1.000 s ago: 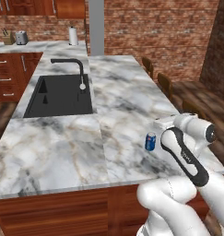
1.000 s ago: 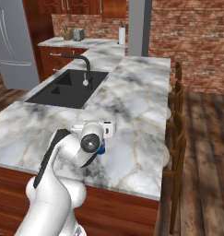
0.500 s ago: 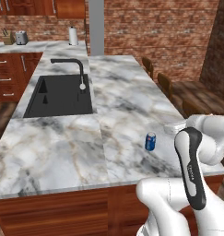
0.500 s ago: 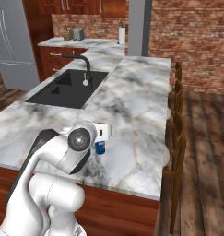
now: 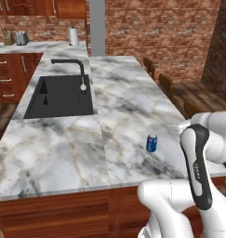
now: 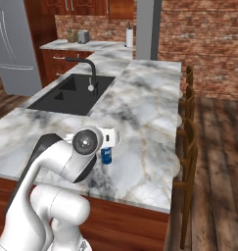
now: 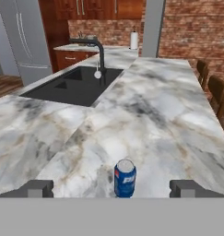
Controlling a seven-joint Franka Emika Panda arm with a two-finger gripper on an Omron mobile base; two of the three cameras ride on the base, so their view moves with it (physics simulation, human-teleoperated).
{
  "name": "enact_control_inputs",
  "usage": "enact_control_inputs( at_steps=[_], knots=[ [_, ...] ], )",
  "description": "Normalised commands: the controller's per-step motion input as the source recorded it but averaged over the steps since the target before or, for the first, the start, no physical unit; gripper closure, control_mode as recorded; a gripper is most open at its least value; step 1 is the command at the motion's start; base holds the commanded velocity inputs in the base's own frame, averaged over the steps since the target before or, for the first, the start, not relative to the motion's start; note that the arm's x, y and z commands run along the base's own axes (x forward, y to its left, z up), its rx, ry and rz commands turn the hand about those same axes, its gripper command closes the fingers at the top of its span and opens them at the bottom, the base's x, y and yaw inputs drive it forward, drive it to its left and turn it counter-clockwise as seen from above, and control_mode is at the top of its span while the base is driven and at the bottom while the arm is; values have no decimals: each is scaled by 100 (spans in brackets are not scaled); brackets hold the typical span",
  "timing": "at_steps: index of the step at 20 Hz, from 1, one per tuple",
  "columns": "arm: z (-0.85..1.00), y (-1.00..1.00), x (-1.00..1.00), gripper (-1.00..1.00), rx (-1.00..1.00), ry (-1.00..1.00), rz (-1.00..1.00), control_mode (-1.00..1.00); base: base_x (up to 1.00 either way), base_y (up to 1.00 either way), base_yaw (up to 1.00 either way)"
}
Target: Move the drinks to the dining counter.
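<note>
pincer wide open, empty; can ahead of fingertips, seemingly untouched.

A blue-and-white can stands upright on the grey-white veined marble surface, just ahead of the wide-spread pincer, a little right of centre, untouched

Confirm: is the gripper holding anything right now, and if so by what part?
Nothing is held. The gripper has its jaws wide apart, and the blue-and-white can stands upright and free on the dining counter ahead of them, untouched.
</note>
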Motion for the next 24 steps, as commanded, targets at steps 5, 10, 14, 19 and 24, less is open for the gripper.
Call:
enact_control_inputs(
  at_steps=[5,10,14,19,24],
  knots=[
    [0,0,0,-100,0,0,0,100,0,0,0],
    [0,0,0,-100,0,0,0,100,-20,0,0],
    [0,0,0,-100,0,0,0,100,-61,0,0],
    [0,0,0,-100,0,0,0,100,-86,0,2],
    [0,0,0,-100,0,0,0,100,-84,1,9]
  ],
)
